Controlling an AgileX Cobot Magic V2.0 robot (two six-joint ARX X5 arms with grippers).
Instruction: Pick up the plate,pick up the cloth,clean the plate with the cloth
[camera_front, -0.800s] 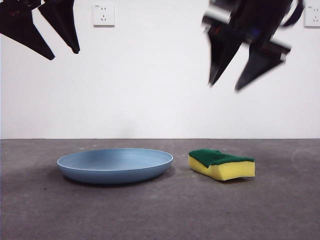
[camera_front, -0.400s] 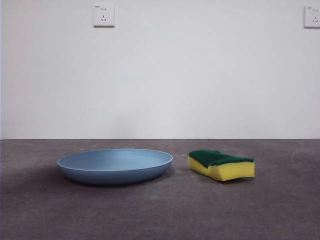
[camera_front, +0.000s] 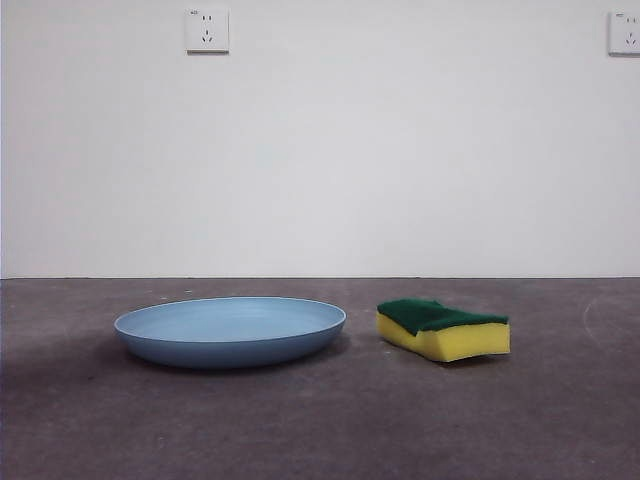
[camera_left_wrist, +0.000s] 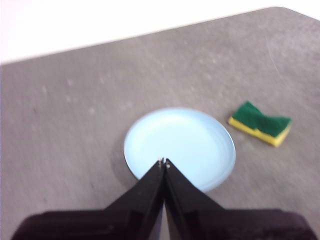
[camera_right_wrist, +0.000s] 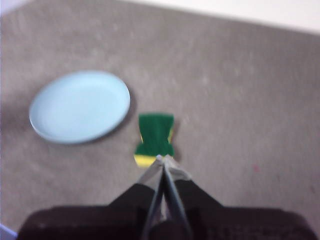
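Observation:
The light-blue plate (camera_front: 230, 330) lies flat on the grey table, left of centre. The cloth, a yellow sponge with a green top (camera_front: 443, 328), lies flat just to its right, apart from it. Neither gripper shows in the front view. In the left wrist view my left gripper (camera_left_wrist: 164, 162) is shut and empty, high above the plate (camera_left_wrist: 185, 142), with the cloth (camera_left_wrist: 261, 122) off to the side. In the right wrist view my right gripper (camera_right_wrist: 162, 159) is shut and empty, high above the cloth (camera_right_wrist: 155, 132), with the plate (camera_right_wrist: 80, 106) beside it.
A white wall stands behind the table with two sockets, one at the upper left (camera_front: 207, 29) and one at the upper right (camera_front: 624, 32). The table's far edge meets the wall behind the plate and the cloth.
One second ago both grippers hung open at the top of the front view. They have since risen out of that view. The plate and the cloth have not moved.

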